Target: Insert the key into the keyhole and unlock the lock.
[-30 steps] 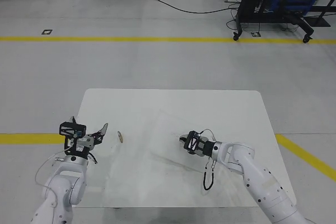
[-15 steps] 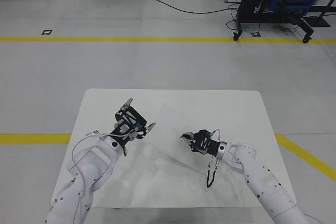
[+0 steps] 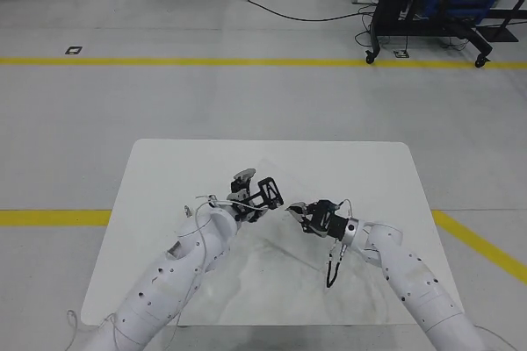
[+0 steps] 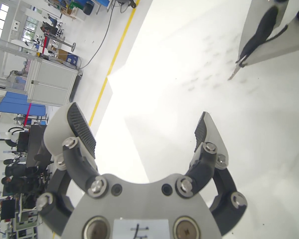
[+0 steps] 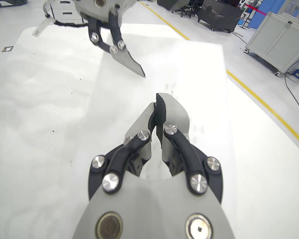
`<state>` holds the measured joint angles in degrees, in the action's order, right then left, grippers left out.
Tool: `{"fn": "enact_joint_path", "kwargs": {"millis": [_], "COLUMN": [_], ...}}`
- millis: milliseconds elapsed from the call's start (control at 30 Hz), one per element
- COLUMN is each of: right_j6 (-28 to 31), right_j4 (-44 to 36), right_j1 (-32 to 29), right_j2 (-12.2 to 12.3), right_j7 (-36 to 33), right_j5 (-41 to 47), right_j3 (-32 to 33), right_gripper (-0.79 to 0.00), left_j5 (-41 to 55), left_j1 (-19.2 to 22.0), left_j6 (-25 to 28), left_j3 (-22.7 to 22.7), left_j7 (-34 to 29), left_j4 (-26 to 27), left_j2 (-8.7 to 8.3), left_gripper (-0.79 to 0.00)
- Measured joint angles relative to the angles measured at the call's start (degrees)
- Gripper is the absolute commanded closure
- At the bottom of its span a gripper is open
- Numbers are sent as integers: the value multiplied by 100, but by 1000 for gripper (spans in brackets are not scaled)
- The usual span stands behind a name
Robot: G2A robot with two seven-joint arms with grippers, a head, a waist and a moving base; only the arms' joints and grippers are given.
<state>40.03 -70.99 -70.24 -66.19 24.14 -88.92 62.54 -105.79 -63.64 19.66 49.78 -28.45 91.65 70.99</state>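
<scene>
Since a second ago the left gripper (image 3: 256, 186) has swung from the left edge of the worktop (image 3: 351, 167) to its middle. The right gripper (image 3: 300, 213) has edged a little to the right. The two now sit near each other over the worktop's centre, not touching.

Left fingers (image 4: 79, 128) are spread wide, with nothing between their ribbed pads. Right fingers (image 5: 162, 110) are pressed together, pad against pad. Something thin is pinched between them.

A small pale ring-shaped item (image 3: 187, 211) lies on the worktop left of centre, just beside the left arm. It is too small to tell whether it is the key.

Seen from the left wrist, the right gripper is cut off at the picture's edge. A thin silver item held in it sticks out past its fingertips.
</scene>
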Motion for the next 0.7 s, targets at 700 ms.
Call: {"fn": "enact_joint_path", "kwargs": {"millis": [700], "right_j6": [-49], "right_j4": [-1008], "right_j1": [-763], "right_j2": [225], "right_j7": [1037], "right_j5": [-97], "right_j3": [545], "right_gripper": [0], "left_j5": [1299], "left_j1": [-374], "left_j6": [-675], "left_j3": [1029], "left_j7": [765], "left_j4": [289], "left_j2": [37], "left_gripper": [-785]}}
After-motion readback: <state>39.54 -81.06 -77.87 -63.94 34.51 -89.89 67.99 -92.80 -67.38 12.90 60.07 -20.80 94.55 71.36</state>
